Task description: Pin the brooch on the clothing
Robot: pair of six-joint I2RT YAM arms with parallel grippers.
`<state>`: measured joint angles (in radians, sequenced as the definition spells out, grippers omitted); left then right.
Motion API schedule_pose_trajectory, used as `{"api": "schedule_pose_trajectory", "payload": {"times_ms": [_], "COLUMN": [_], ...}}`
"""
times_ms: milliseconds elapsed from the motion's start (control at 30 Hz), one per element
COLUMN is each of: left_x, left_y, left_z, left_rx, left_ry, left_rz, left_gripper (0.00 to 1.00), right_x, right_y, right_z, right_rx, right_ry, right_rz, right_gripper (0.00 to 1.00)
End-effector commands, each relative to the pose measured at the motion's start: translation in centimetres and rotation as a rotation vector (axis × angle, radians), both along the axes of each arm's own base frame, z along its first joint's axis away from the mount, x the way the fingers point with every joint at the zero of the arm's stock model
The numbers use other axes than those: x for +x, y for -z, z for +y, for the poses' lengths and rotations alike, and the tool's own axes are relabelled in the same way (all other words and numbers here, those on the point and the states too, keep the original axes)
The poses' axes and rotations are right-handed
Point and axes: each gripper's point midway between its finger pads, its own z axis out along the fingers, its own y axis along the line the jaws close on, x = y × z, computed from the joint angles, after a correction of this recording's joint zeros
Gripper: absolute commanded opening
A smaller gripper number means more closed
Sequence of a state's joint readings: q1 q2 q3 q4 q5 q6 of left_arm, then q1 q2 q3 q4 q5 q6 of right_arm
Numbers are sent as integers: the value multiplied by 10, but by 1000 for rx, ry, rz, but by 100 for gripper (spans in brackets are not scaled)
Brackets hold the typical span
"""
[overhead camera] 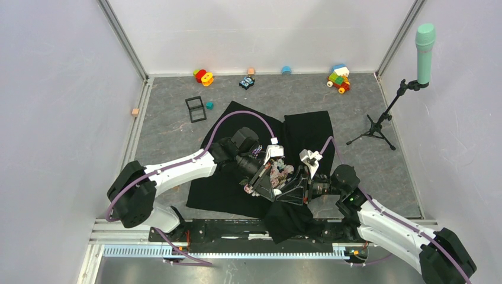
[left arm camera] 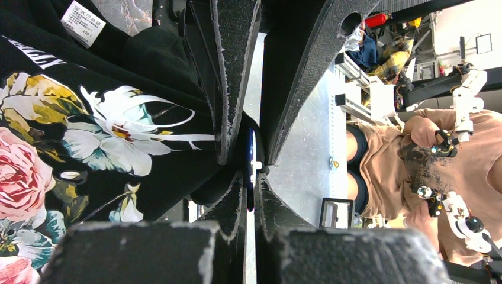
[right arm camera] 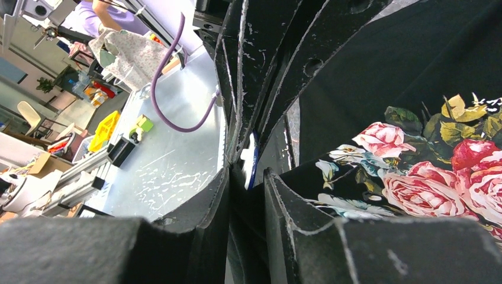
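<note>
Black T-shirt lying on grey table, rose print at its middle. Over the shirt, two claws tip to tip. Left claw pinched tight on small blue brooch, seen edge-on, just beside the shirt's print. Right claw narrow, fingers either side of the same brooch; gripping or not, cannot tell.

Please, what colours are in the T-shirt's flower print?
Flower print: pink and white on black, clearest from the right wrist view.
</note>
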<state>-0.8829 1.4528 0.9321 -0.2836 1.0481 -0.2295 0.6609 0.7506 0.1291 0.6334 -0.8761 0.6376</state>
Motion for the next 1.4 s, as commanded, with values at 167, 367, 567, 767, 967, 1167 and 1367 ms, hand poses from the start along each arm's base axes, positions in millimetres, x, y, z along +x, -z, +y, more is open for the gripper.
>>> {"api": "schedule_pose_trajectory", "payload": {"times_ms": [167, 367, 567, 767, 967, 1167, 1367], "left_x": [-15, -16, -17, -19, -18, -18, -16], "left_y": [-21, -22, -23, -23, -24, -24, -22], "left_z": [-2, -2, -2, -2, -2, -2, -1], "left_rx": [-100, -102, -103, -105, -105, -106, -92], "left_ry": [94, 97, 101, 105, 100, 95, 91], "left_rz": [-10, -11, -12, -15, -21, -30, -45], "left_gripper": [2, 2, 2, 2, 2, 2, 2], "right_x": [25, 27, 35, 44, 60, 72, 79], "right_y": [-12, -10, -1, 8, 29, 42, 48], "right_z": [5, 5, 5, 5, -2, -11, -19], "right_rx": [10, 4, -34, -68, -158, -223, -253], "right_ry": [105, 120, 162, 207, 319, 412, 474], "right_rz": [-10, 3, 45, 83, 125, 142, 146], "right_gripper": [34, 34, 28, 22, 12, 6, 2]}}
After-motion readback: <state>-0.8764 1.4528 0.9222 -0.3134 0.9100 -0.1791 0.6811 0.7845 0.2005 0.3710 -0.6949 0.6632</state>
